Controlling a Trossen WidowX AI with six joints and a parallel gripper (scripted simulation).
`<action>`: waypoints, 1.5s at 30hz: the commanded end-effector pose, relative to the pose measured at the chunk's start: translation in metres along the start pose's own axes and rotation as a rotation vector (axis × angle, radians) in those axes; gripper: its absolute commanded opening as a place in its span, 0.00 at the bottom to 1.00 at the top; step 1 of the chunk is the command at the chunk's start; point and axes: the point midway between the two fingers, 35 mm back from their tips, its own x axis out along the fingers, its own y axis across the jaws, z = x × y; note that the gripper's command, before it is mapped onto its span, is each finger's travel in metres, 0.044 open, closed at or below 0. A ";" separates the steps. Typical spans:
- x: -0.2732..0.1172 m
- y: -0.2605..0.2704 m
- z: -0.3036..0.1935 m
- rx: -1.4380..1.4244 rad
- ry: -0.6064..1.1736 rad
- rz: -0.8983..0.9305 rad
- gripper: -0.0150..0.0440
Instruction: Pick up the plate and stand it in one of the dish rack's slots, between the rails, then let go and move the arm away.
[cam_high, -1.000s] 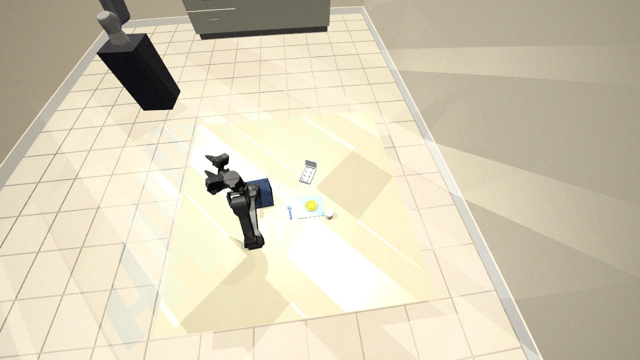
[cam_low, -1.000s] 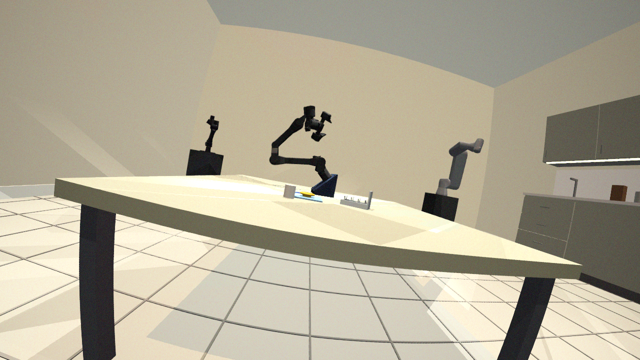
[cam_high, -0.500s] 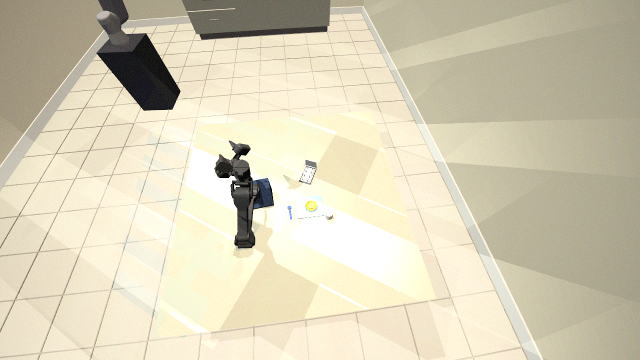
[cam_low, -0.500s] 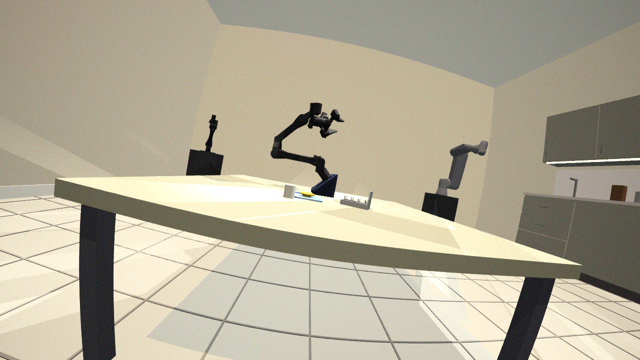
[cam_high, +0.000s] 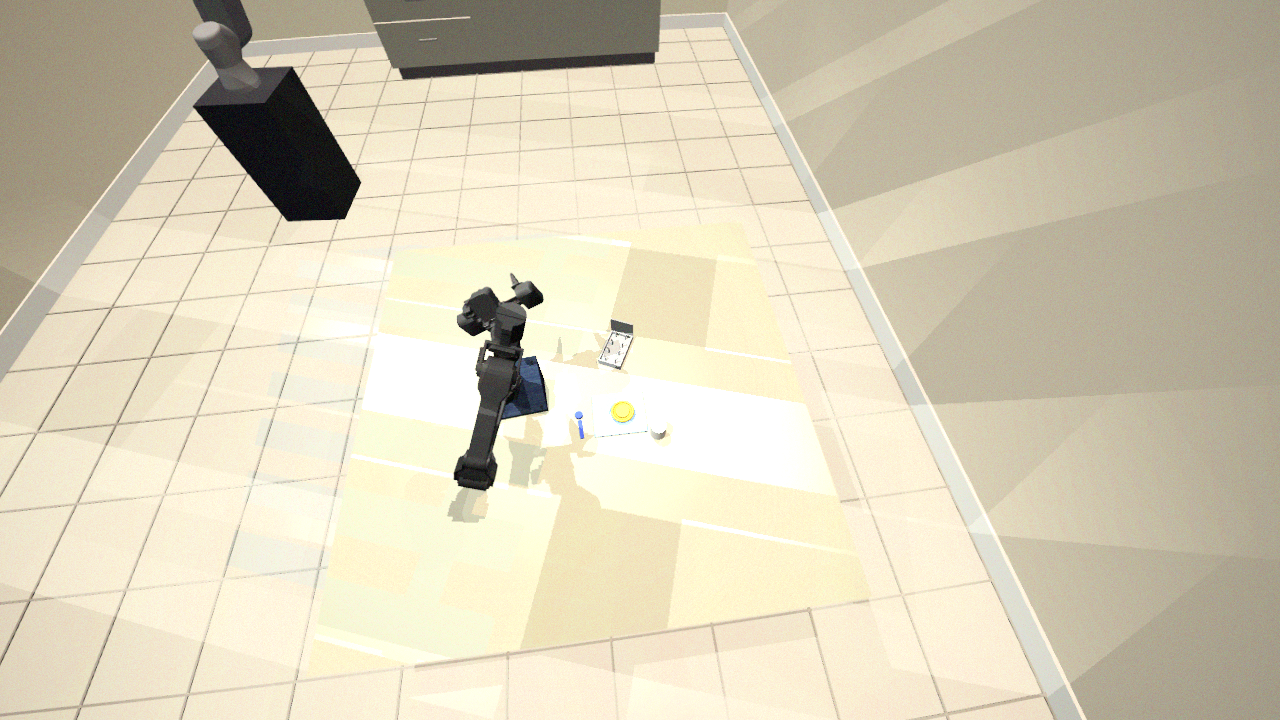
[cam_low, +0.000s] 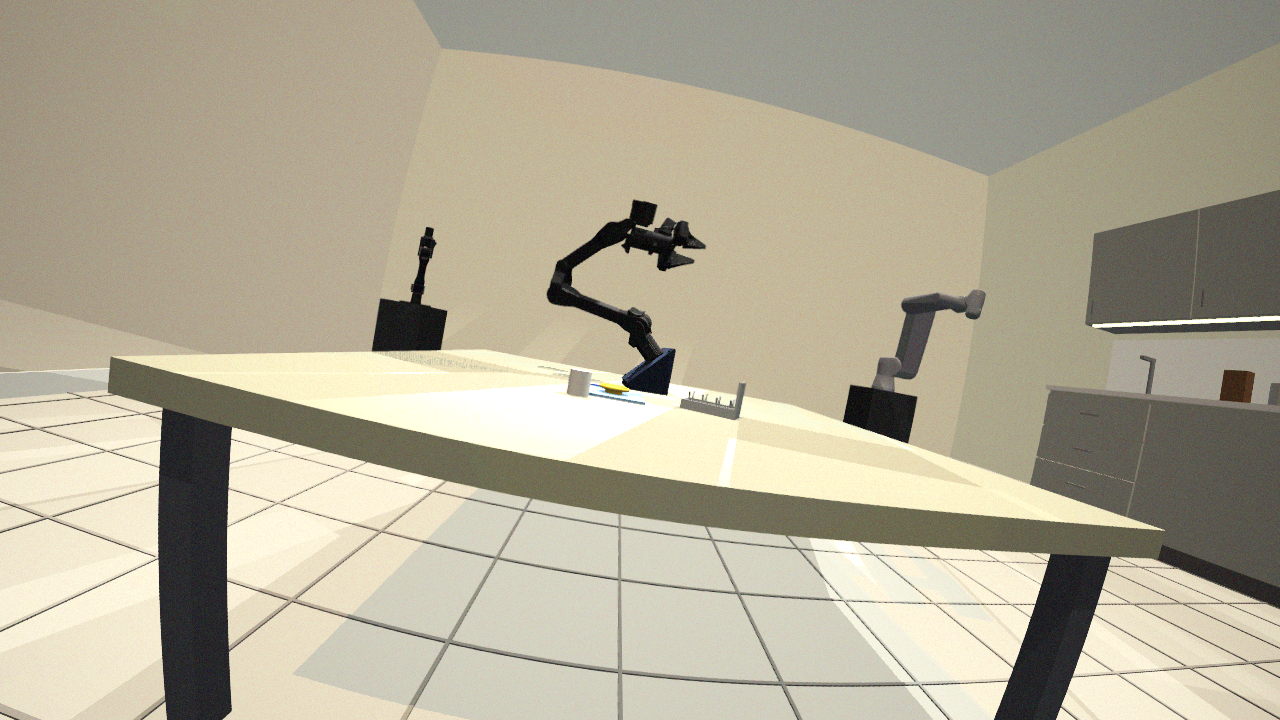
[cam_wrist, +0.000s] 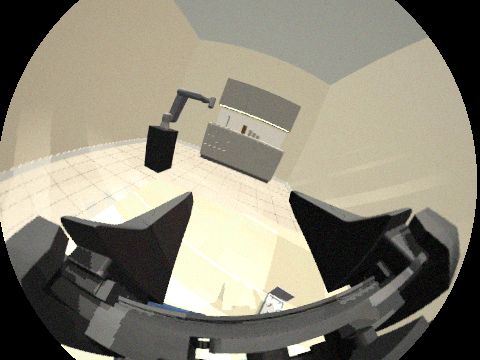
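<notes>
The yellow plate (cam_high: 622, 411) (cam_low: 614, 388) lies flat on a thin mat (cam_high: 603, 427), which is washed out by bright light. The small grey dish rack (cam_high: 622, 327) (cam_low: 741, 400) (cam_wrist: 281, 293) stands on the table, beyond the plate in the top view, with short pegs and a taller panel at one end. No plate shows in its slots. My gripper (cam_low: 699, 253) (cam_wrist: 242, 196) is open and empty, raised high above the table and away from the plate and the rack. The wrist view shows the room between the wide fingers and part of the rack low down; the plate is out of that view.
A small pale cup (cam_high: 658, 431) (cam_low: 580, 383) stands beside the mat. A blue spoon-like utensil (cam_high: 580, 428) lies on the mat's other side, between it and the arm's dark blue base (cam_high: 533, 386) (cam_low: 651, 374). Other robot arms stand on black pedestals off the table.
</notes>
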 end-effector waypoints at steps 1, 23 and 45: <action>0.002 -0.020 -0.013 0.093 0.066 -0.060 0.93; -0.017 -0.108 -0.118 0.619 0.446 -0.408 0.93; -0.077 -0.143 -0.240 1.134 0.811 -0.756 0.93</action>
